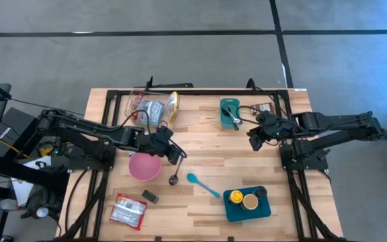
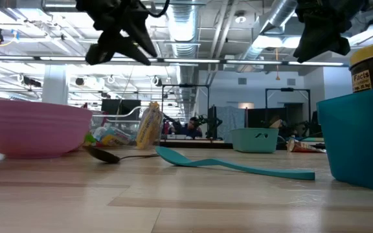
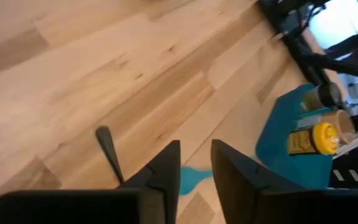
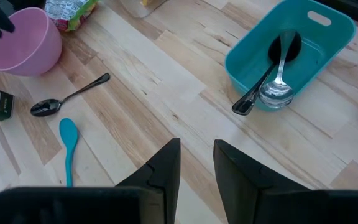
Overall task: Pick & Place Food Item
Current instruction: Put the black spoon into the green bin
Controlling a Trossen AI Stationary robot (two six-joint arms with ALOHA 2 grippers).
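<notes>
Left gripper [image 1: 175, 153], fingers narrowly apart and empty, hovers at the pink bowl's [image 1: 144, 167] two o'clock; right gripper [image 4: 196, 163], likewise apart and empty, is near the teal bin.

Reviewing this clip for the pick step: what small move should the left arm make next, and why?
Probably reopen and lower. The left gripper hangs above the table with nothing between its narrow-gapped fingers. Below it lie only the black spoon and teal spatula; the food packets sit beyond the pink bowl. The right gripper waits near the teal bin.
</notes>
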